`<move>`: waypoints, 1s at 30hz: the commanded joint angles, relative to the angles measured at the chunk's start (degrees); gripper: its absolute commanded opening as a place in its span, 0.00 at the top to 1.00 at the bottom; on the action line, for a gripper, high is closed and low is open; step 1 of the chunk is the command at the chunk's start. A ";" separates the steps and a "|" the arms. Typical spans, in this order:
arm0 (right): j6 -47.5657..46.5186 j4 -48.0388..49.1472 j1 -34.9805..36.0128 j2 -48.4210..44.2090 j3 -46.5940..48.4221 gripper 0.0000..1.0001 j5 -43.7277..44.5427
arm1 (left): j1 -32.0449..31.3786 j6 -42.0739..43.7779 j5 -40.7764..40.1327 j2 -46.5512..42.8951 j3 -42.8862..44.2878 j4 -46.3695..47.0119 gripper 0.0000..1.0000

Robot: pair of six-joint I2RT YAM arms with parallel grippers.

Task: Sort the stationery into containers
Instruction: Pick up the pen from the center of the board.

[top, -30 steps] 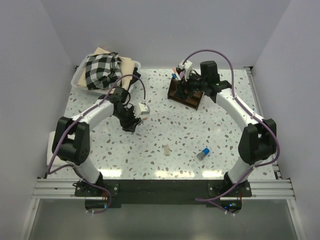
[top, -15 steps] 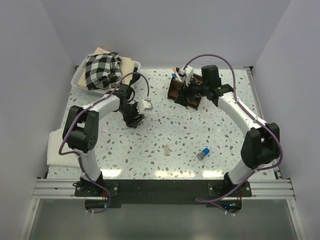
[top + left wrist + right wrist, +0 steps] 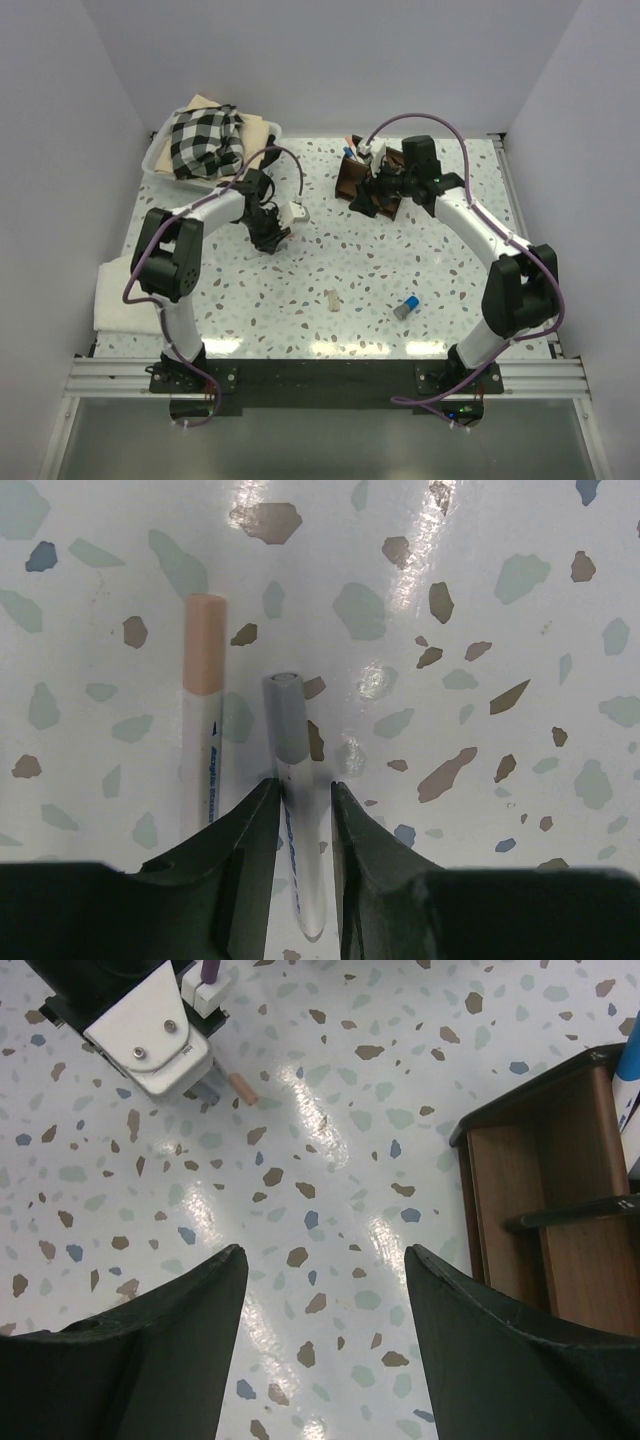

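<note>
My left gripper [image 3: 302, 792] is low on the table [image 3: 480, 600], closing around a white pen with a grey cap [image 3: 287, 725] that lies flat. A white pen with a peach-orange cap [image 3: 205, 695] lies just left of it, outside the jaws. In the top view the left gripper [image 3: 268, 238] is left of centre. My right gripper [image 3: 322, 1260] is open and empty above bare table, just left of the dark brown organizer [image 3: 530, 1210], which the top view also shows [image 3: 352, 188] holding a light blue pen [image 3: 348, 153]. A beige stub [image 3: 332, 299] and a blue-grey cylinder [image 3: 406, 306] lie near the front.
A white tub with checked cloth [image 3: 205, 140] stands at the back left. A folded white cloth [image 3: 108, 300] lies at the left edge. The left arm's wrist camera block [image 3: 150, 1030] shows at the top left of the right wrist view.
The left arm has swung its elbow in while its gripper stayed at the pens. The right gripper has shifted a little toward the front.
</note>
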 commanded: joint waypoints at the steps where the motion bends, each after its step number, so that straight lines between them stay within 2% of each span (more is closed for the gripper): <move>1: 0.48 2.56 -0.13 -0.33 -0.84 0.32 -0.73 | -2.36 -0.73 -1.93 -2.81 -2.49 1.96 0.72; 6: 0.56 3.01 -0.13 -0.42 -1.89 0.32 -0.73 | -4.21 -6.60 -6.66 -2.99 -5.31 7.32 0.75; 13: -0.23 2.83 -0.13 -0.86 -2.68 0.32 -0.29 | -7.99 -8.20 -9.67 -2.37 -8.21 9.70 0.78; 18: 0.21 1.51 -0.39 -1.12 -1.81 0.40 0.15 | -9.05 -8.29 -6.33 -3.42 -9.35 8.13 1.00; 21: 6.17 3.61 -2.49 -2.52 -0.66 0.41 2.08 | -8.96 -6.71 -3.35 -7.37 -8.83 5.58 1.00; 24: 10.84 5.99 -4.87 -4.19 1.79 0.37 4.28 | -8.96 -6.36 -0.53 -12.29 -5.50 2.24 1.00; 27: 11.29 4.86 -6.10 -4.55 5.48 0.33 6.39 | -8.96 -5.83 2.98 -14.59 3.89 -2.42 1.00; 28: 11.37 3.98 -6.28 -4.55 6.27 0.32 7.00 | -8.96 -5.74 4.12 -14.50 10.18 -3.04 1.00; 30: 12.16 3.45 -6.72 -4.20 7.51 0.32 9.37 | -8.96 -4.69 7.02 -13.19 16.28 -3.92 1.00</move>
